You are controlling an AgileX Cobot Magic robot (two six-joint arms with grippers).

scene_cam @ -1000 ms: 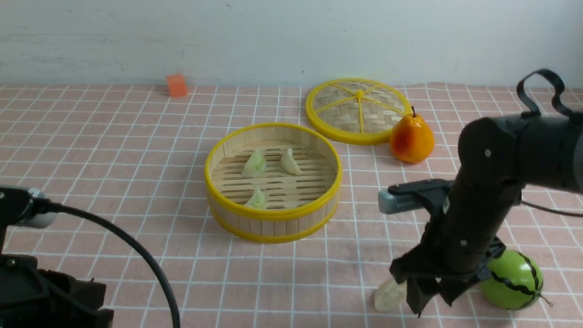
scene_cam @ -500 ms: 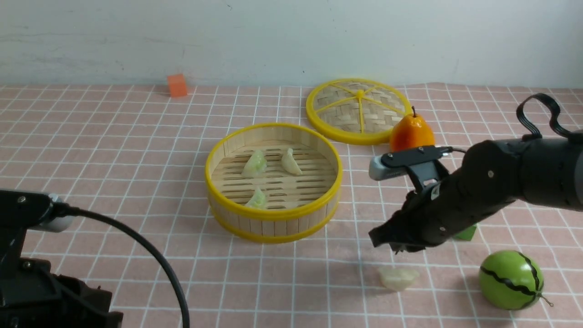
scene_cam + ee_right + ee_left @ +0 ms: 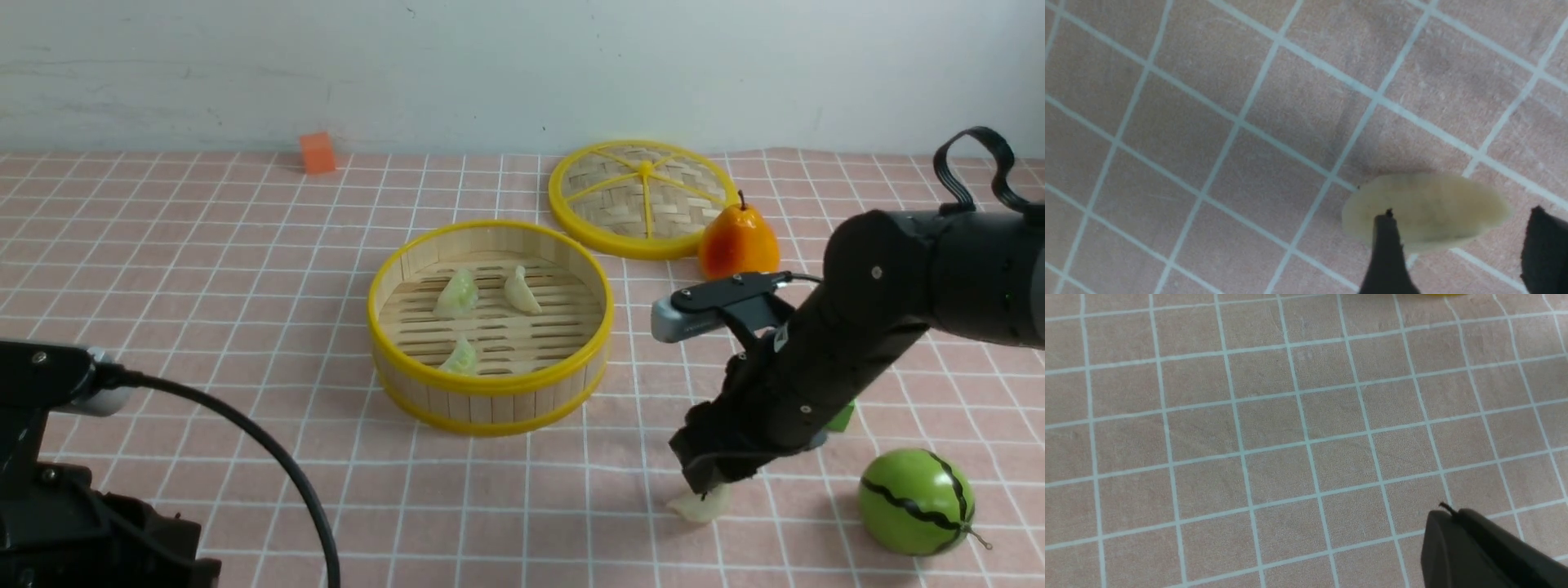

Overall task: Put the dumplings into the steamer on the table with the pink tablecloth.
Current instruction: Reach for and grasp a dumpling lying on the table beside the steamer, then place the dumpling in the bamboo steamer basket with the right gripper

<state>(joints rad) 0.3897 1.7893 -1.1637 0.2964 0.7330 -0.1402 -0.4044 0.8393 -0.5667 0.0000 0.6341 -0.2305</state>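
Observation:
The steamer [image 3: 490,384] stands mid-table on the pink tablecloth [image 3: 204,269]. Inside lie three dumplings: a pale green one [image 3: 457,292], a whitish one [image 3: 520,290] and another green one [image 3: 461,357]. A further whitish dumpling [image 3: 700,506] lies on the cloth, right of the steamer and nearer to me. My right gripper [image 3: 709,487] hangs just over it, open. In the right wrist view the dumpling [image 3: 1425,208] sits at the tips of the spread fingers [image 3: 1386,245], not squeezed. My left gripper [image 3: 1447,514] is shut and empty above bare cloth at the near left.
A flat woven lid [image 3: 643,196] lies behind the steamer, with an orange pear [image 3: 737,245] beside it. A green toy watermelon [image 3: 916,502] sits near right, close to the right arm. A small green block [image 3: 841,418] peeks from behind that arm. An orange cube [image 3: 317,153] is far left.
My right gripper lifted off the whitish dumpling, which tipped flat on the cloth, then came back down over it with jaws apart. The left arm barely shifted.

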